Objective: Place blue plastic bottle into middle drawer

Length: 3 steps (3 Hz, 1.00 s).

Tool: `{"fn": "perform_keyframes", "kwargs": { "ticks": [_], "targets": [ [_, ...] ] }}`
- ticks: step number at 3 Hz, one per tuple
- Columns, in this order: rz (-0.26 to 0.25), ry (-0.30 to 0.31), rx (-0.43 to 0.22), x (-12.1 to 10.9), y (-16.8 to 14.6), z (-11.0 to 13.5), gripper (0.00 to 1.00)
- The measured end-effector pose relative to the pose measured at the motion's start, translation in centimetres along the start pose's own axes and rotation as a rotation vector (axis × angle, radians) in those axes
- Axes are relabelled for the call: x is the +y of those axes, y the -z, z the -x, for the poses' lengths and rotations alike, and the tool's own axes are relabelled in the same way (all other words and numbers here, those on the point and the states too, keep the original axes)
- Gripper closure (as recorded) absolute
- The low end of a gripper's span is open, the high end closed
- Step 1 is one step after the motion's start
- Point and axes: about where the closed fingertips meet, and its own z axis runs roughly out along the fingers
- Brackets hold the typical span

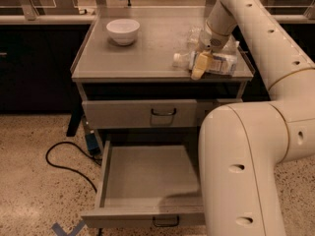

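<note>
The blue plastic bottle (224,63) lies on its side at the front right of the cabinet top, with its white cap pointing left. My gripper (201,65) reaches down onto the bottle's neck end, and one yellowish part hangs in front of the bottle. The middle drawer (147,178) is pulled out below, grey and with nothing in it. Its dark loop handle (165,222) is at the front.
A white bowl (123,31) stands at the back left of the cabinet top (138,58). A clear plastic item (196,35) lies behind the gripper. The upper drawer (133,113) is shut. My arm's big white link (241,171) covers the open drawer's right side. A black cable (64,161) lies on the floor to the left.
</note>
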Motion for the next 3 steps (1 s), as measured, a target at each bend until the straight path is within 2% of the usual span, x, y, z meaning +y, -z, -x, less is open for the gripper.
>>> {"fn": "perform_keyframes", "kwargs": {
  "ticks": [2, 3],
  "targets": [
    [0.0, 0.0, 0.0, 0.0, 0.0, 0.0, 0.89],
    [0.0, 0.0, 0.0, 0.0, 0.0, 0.0, 1.0]
  ]
}}
